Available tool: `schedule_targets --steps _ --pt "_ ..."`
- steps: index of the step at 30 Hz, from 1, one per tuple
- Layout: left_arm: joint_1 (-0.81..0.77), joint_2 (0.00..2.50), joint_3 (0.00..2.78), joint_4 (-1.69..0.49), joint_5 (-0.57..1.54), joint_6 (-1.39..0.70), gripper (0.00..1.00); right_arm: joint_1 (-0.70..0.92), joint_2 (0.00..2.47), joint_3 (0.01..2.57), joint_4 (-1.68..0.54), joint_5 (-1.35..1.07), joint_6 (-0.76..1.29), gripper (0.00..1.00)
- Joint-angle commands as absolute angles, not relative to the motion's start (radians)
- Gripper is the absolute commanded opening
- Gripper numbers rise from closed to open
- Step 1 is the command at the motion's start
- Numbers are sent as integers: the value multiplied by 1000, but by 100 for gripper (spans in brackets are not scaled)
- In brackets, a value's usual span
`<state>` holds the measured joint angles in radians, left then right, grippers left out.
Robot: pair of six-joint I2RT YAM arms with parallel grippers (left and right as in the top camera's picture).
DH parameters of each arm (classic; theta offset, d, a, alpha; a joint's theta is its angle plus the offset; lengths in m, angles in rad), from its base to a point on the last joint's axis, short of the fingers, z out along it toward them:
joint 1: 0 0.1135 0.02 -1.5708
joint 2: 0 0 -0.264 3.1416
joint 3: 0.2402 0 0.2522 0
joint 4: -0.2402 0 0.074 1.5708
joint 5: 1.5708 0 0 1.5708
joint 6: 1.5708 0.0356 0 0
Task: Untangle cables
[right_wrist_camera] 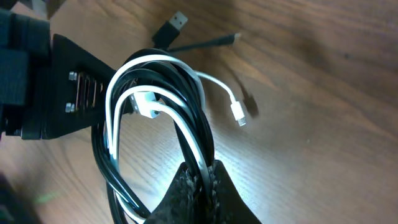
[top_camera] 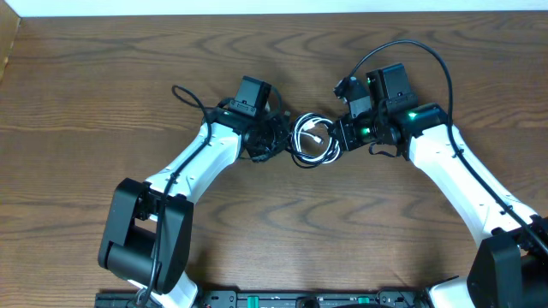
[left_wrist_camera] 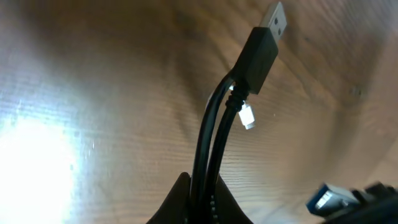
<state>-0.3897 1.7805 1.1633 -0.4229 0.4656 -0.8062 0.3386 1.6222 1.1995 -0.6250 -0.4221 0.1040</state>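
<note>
A brown wood-grain table (top_camera: 86, 85) fills the overhead view, its surface smooth with a soft sheen. Two white arms reach in from the near edge, the left arm (top_camera: 197, 158) and right arm (top_camera: 462, 171) converging at the middle. Between them lie the cables (top_camera: 312, 141), a small tangled coil of thin black and white loops. The left gripper (left_wrist_camera: 202, 186) is clenched on two strands of the black cable (left_wrist_camera: 208, 130), which rise side by side from its dark fingers. The right gripper (right_wrist_camera: 202, 180) is clamped on the coil itself, with black and white strands both pinched between its textured black fingers (right_wrist_camera: 180, 193). From there the glossy black loops fan out round the white cable (right_wrist_camera: 217, 82), which curls inside them. The black cable ends in a flat rectangular USB plug (left_wrist_camera: 264, 43) with a metal tip, held up off the table. The white cable's free end trails out to the side, closing in a small white plug (right_wrist_camera: 239, 115) that casts a shadow on the wood just beside it.
</note>
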Motion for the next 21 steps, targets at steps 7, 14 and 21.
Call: schedule_targets --steps 7,14,21 --pt "-363 1783 1160 -402 468 -531 8 356 1621 1151 -619 -381 420 1" --pt "-355 1782 1160 -392 402 -509 7 386 1621 1082 -587 -364 691 1" --pt "-355 1782 1160 -317 400 -425 7 484 1621 962 -480 -364 791 4"
